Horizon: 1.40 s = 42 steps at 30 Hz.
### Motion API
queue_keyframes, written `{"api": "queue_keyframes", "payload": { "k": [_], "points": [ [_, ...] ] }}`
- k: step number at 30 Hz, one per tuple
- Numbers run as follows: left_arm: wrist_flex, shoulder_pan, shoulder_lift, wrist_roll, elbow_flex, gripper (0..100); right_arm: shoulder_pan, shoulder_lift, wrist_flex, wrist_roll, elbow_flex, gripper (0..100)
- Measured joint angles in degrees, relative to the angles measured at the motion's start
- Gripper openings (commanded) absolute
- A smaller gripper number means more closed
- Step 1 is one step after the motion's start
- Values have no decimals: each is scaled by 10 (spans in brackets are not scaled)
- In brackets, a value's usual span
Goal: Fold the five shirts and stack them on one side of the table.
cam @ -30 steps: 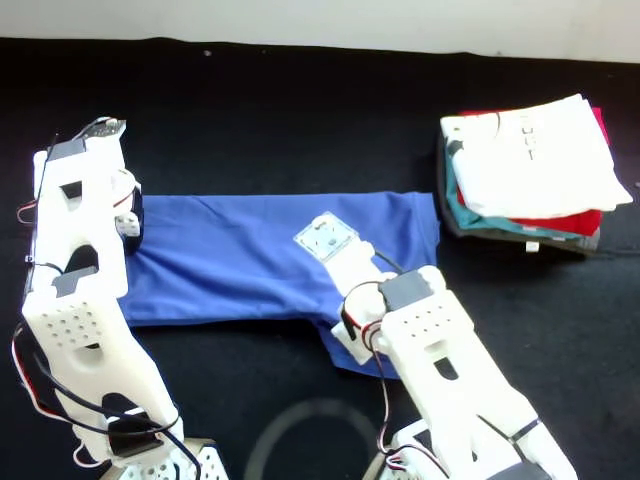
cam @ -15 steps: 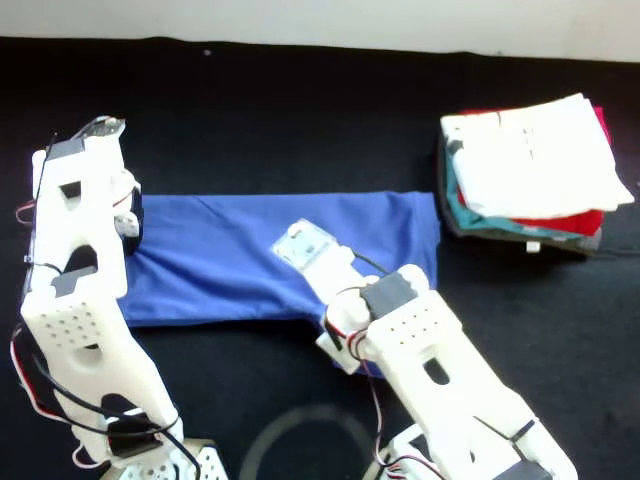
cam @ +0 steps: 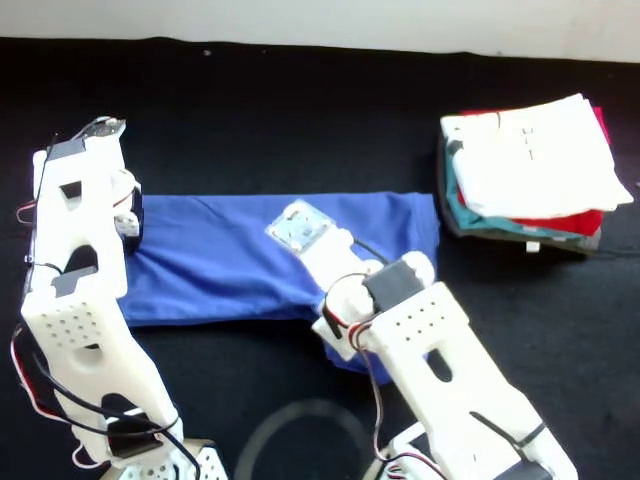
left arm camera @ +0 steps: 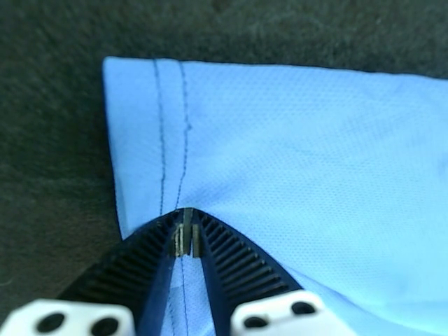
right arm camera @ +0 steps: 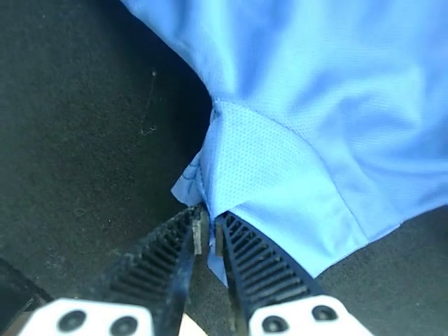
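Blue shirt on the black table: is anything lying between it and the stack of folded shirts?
Nothing visible. The blue fabric shirt ends right beside the stack of folded shirts, with bare black table between them. The left gripper and right gripper are shut on the shirt.

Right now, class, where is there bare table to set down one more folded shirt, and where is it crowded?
Free: the black table strip beyond the blue shirt, and the near corner in front of the stack of folded shirts. Crowded: the middle, where the left gripper and right gripper each pinch the blue shirt.
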Motion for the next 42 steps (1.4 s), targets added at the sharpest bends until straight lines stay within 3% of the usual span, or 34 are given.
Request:
{"api": "queue_keyframes", "payload": {
  "k": [4, 10, 16, 18, 20, 28, 37, 42],
  "points": [
    [0, 0, 0, 0, 0, 9, 0, 2, 10, 23, 1, 15],
    [0, 0, 0, 0, 0, 9, -1, 2, -14, 28, 72, 159],
    [0, 0, 0, 0, 0, 9, -1, -6, -6, 28, 47, 156],
    [0, 0, 0, 0, 0, 9, 7, -24, 15, 28, 6, 104],
    [0, 0, 0, 0, 0, 9, 40, -34, 19, 28, -26, 0],
    [0, 0, 0, 0, 0, 9, 222, 36, -101, 41, 69, 15],
    [0, 0, 0, 0, 0, 9, 258, 193, -201, 49, 86, 15],
    [0, 0, 0, 0, 0, 9, 302, 284, -212, 49, 21, 16]
  ]
}}
